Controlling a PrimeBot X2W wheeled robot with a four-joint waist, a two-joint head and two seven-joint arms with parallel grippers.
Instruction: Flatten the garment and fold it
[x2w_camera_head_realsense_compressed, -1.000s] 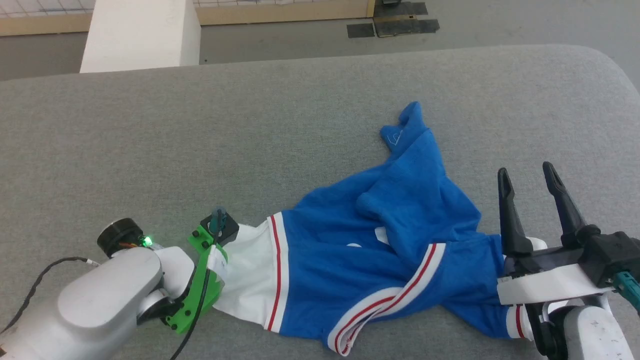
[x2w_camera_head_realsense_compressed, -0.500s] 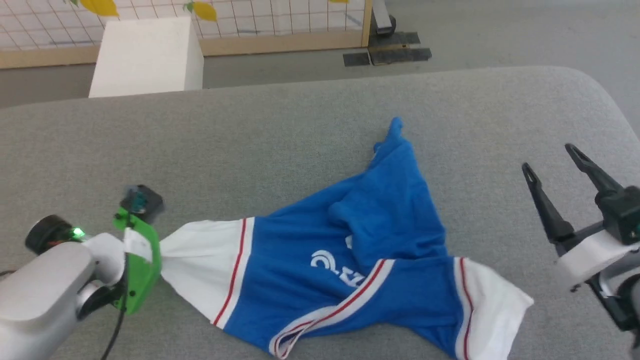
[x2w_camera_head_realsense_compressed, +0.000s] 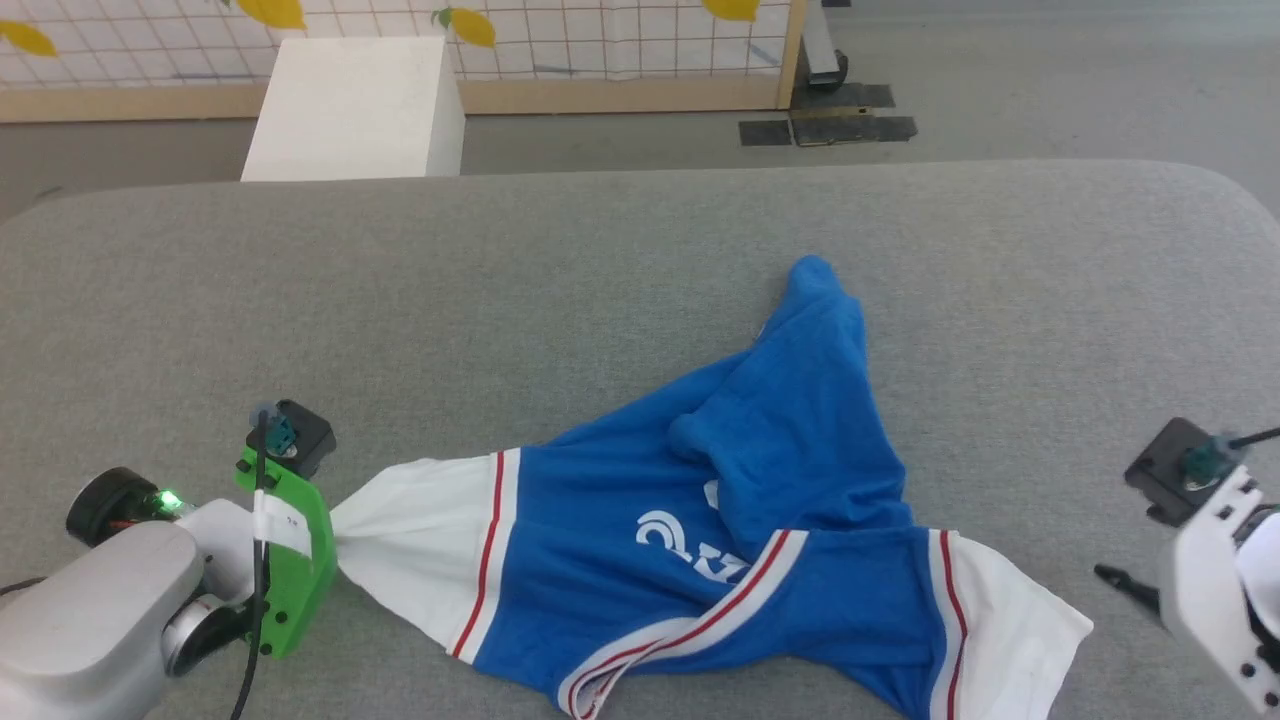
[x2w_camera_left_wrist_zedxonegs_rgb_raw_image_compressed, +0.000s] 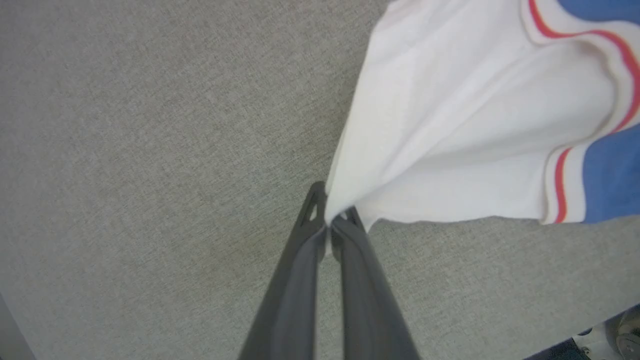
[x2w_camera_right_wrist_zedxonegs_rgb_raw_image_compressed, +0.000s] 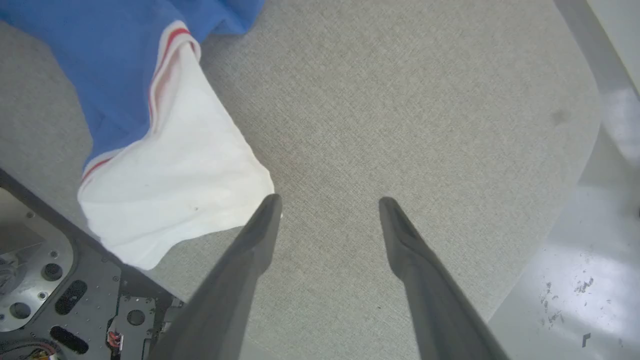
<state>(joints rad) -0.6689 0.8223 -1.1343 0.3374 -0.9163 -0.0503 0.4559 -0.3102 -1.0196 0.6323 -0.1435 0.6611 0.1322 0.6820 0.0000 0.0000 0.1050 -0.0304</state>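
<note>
A grey fabric-covered desk (x2w_camera_head_realsense_compressed: 600, 260) with a rounded far-right corner spans the head view. Beyond its far edge stands a white block (x2w_camera_head_realsense_compressed: 355, 110) on a grey floor (x2w_camera_head_realsense_compressed: 1050, 80). Behind the block runs a white grid panel (x2w_camera_head_realsense_compressed: 600, 40) with yellow leaf shapes (x2w_camera_head_realsense_compressed: 465, 25) and a wooden base rail (x2w_camera_head_realsense_compressed: 620, 95). Dark flat mats (x2w_camera_head_realsense_compressed: 830, 125) lie on the floor nearby.

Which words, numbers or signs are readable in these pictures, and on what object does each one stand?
No text can be read whole.
On the garment, white print: curved strokes, partly covered by a blue fold, not readable.
On the green bracket, a white sticker: marks too small to read.
</note>
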